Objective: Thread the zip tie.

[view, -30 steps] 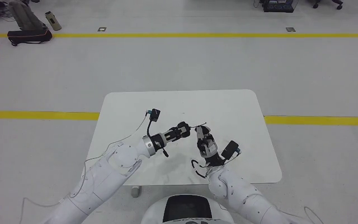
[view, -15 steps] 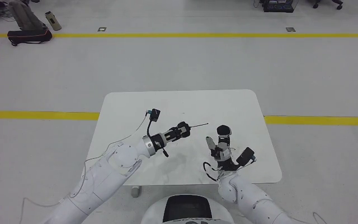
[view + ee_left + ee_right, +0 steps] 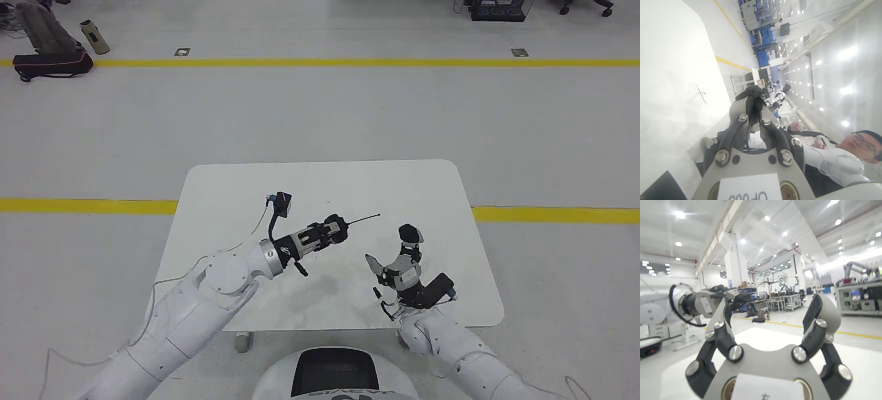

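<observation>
The left gripper (image 3: 335, 231) is pinched closed on the black zip tie (image 3: 362, 219), holding it above the white table (image 3: 300, 180) with its thin tail pointing right and far. The right gripper (image 3: 392, 250), nearer and to the right, is spread wide and empty. Threading looks unfinished. The next move probably calls for a fine, well-aligned pinch on that free tail.

The top view looks down from above the arms onto the whole white table (image 3: 420, 185). It stands far enough off to take in the floor's yellow line (image 3: 330, 62), yet near enough to show the thin zip tie (image 3: 362, 219). The left wrist view sits close behind the left gripper (image 3: 753, 96), rolled sideways, facing past the table edge into the hall. The right wrist view sits close behind the right gripper (image 3: 770, 308), level, facing across the table. It shares the left gripper and tabletop with the top view.
</observation>
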